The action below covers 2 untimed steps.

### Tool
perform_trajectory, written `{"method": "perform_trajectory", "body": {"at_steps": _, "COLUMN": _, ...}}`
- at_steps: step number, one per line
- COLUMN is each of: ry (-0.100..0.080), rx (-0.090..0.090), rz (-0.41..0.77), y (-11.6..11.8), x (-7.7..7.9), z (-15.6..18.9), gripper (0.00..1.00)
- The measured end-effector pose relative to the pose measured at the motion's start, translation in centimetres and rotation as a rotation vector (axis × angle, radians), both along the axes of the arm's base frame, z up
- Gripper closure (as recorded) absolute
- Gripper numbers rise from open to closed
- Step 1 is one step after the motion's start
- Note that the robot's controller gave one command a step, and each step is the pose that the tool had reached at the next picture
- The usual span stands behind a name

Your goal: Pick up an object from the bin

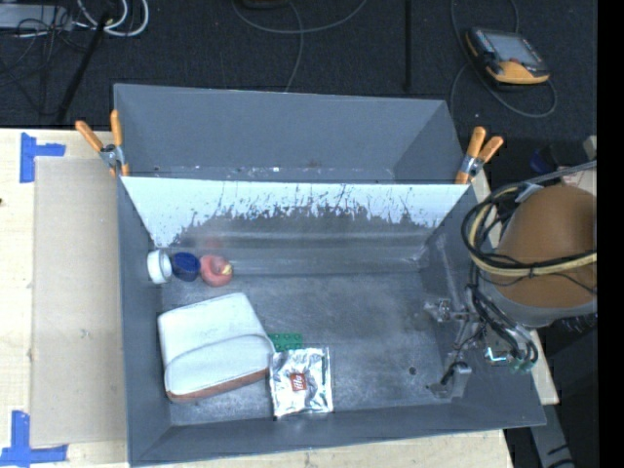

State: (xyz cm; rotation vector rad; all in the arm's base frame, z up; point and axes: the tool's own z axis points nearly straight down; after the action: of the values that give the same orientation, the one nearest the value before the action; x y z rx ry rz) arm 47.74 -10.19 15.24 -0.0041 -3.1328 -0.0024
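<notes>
My gripper (446, 345) hangs low over the right part of the bin floor, near the right wall. Its two thin metal fingers stand apart, one fingertip (439, 311) further back and the other nearer the front. The gripper is open, with only bare floor between the fingers. The nearest loose thing is a crumpled silver foil packet (302, 381) with a red mark, lying at the front middle, well to the gripper's left. A small green piece (286, 340) sticks out just behind the packet.
A large white pad with a brown edge (210, 346) lies at the front left. A small white and blue bottle (168, 266) and a pink-red bit (215, 271) lie by the left wall. The arm's orange cover and cables hang over the right rim.
</notes>
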Motion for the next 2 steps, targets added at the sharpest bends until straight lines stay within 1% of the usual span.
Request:
{"method": "perform_trajectory", "body": {"at_steps": 1, "ry": -0.011, "rx": 0.002, "rz": 0.300, "y": 12.6, "x": 1.3, "z": -8.4, "gripper": 0.00}}
{"method": "perform_trajectory", "body": {"at_steps": 2, "ry": -0.028, "rx": -0.003, "rz": 0.284, "y": 14.2, "x": -0.4, "z": -8.0, "gripper": 0.00}}
